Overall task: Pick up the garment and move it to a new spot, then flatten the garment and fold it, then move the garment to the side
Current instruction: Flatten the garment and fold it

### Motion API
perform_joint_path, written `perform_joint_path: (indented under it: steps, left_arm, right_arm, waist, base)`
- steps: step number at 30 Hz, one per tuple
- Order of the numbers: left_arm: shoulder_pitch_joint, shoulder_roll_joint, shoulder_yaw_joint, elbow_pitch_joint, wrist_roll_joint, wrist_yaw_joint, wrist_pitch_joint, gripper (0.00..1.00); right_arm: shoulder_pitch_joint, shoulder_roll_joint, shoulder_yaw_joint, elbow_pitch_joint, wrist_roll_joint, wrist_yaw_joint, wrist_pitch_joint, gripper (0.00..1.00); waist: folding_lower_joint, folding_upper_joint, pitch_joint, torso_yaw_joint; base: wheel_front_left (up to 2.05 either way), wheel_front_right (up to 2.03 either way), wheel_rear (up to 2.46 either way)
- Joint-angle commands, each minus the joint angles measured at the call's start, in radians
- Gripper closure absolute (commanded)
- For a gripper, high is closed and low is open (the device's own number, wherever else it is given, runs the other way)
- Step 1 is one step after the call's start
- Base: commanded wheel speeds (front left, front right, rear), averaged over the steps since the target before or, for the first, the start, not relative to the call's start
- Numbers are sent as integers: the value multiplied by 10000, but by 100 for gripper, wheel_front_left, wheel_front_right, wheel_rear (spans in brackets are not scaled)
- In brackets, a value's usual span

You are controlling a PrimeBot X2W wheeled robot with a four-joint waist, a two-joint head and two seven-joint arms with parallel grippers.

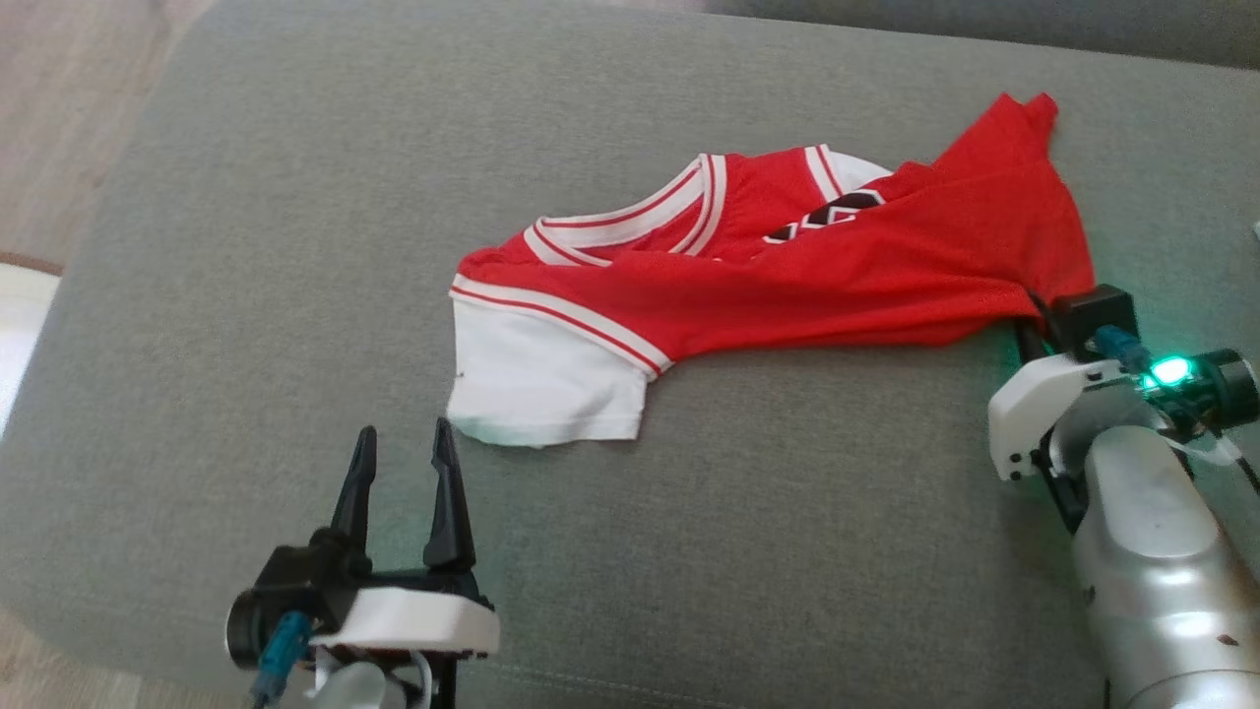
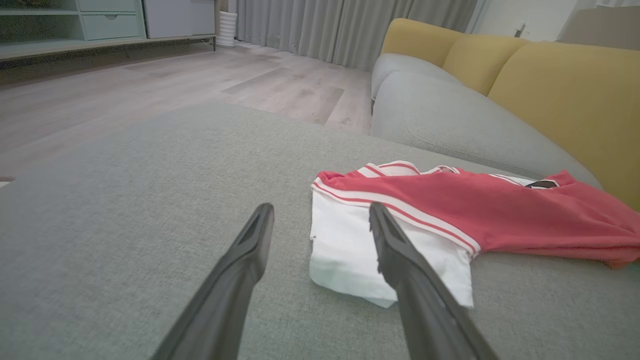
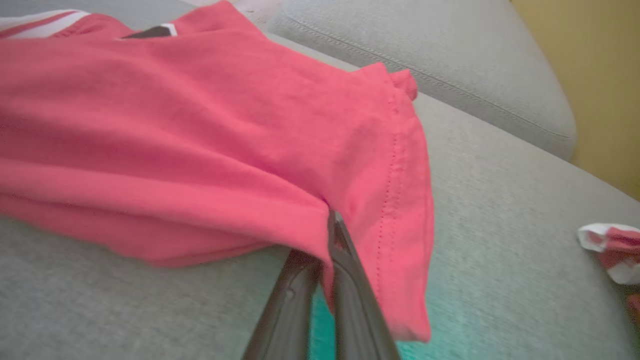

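Note:
A red jersey with white trim and a white sleeve, the garment (image 1: pixel 787 286), lies crumpled and partly folded over itself on a grey cushion (image 1: pixel 295 295). My right gripper (image 3: pixel 331 220) is shut on the red hem of the garment (image 3: pixel 200 125) at its right end, with cloth pinched between the fingertips. In the head view its fingers are partly in view at the fabric's lower edge, and its wrist (image 1: pixel 1093 330) sits just right of the hem. My left gripper (image 1: pixel 404 428) stands open and holds nothing, low over the cushion just short of the white sleeve (image 2: pixel 350 250).
Beyond the cushion are a second grey seat (image 2: pixel 450 120) and yellow back cushions (image 2: pixel 565 100). Wooden floor (image 2: pixel 150 85) lies to the left past the cushion's edge. A small red and white cloth (image 3: pixel 610 250) lies to the right of the garment.

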Motion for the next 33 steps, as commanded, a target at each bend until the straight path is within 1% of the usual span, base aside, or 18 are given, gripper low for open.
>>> perform_joint_path:
  steps: [1, 3, 4, 5, 6, 7, 12, 15, 18, 19, 20, 27, 33]
  left_arm:
    - [-423, 61, 435, -222, 61, -36, -95, 0]
    - [-461, 70, 452, -167, 79, -69, -95, 0]
    - [-478, 70, 447, -140, 81, -90, -95, 0]
    - [-492, 71, 444, -111, 79, -106, -95, 0]
    - [-505, 79, 428, -76, 69, -141, -95, 0]
    - [-512, 91, 421, -38, 52, -169, -94, 0]
    - [-490, 191, 429, 123, -22, -209, -26, 0]
    - [-414, 261, 369, 227, -130, -328, 155, 0]
    - [-265, 293, 264, 376, -341, -522, 466, 0]
    - [-265, 293, 264, 376, -341, -522, 466, 0]
    - [-211, 315, 241, 447, -403, -564, 578, 0]
    - [-278, 418, 295, 1363, -717, -742, 888, 0]
    - [-899, 374, 383, 2385, -930, -983, 884, 0]
  right_arm:
    - [-171, -6, 64, -351, -72, 35, -166, 100]
    - [-80, 68, -134, -419, -107, 35, -285, 100]
    - [-34, 120, -216, -455, -113, 35, -372, 92]
    - [16, 175, -277, -478, -116, 35, -453, 64]
    - [65, 234, -314, -495, -93, 35, -554, 21]
    - [112, 290, -330, -517, -74, 35, -669, 0]
    - [418, 503, -394, -693, 166, 35, -1101, 0]
    - [704, 565, -347, -924, 467, 35, -1307, 0]
    - [1072, 581, 12, -1198, 1176, 35, -1447, 0]
    - [1072, 581, 12, -1198, 1176, 35, -1447, 0]
    - [1203, 582, 182, -1326, 1433, 35, -1476, 0]
    - [2052, 586, 1187, -2707, 2787, 35, -1546, 0]
    - [2558, 586, 1741, -3963, 3372, 35, -1267, 0]
  waist:
    - [-1, 0, 78, -167]
    - [-1, 0, 93, -288]
    - [-1, 0, 95, -336]
    - [-1, 0, 89, -381]
    - [-1, 0, 81, -416]
    - [-1, 0, 61, -457]
    - [-1, 0, -111, -634]
    - [-1, 0, -281, -750]
    - [-1, 0, -442, -843]
    - [-1, 0, -442, -843]
    - [-1, 0, -480, -878]
    - [-1, 0, -457, -1258]
    - [-1, 0, -243, -1651]
  base:
    - [0, 0, 0]
    - [0, 0, 0]
    - [0, 0, 0]
    - [0, 0, 0]
    - [0, 0, 0]
    - [0, 0, 0]
    - [0, 0, 0]
    - [0, 0, 0]
    - [0, 0, 0]
    - [0, 0, 0]
    - [0, 0, 0]
    - [0, 0, 0]
    - [0, 0, 0]
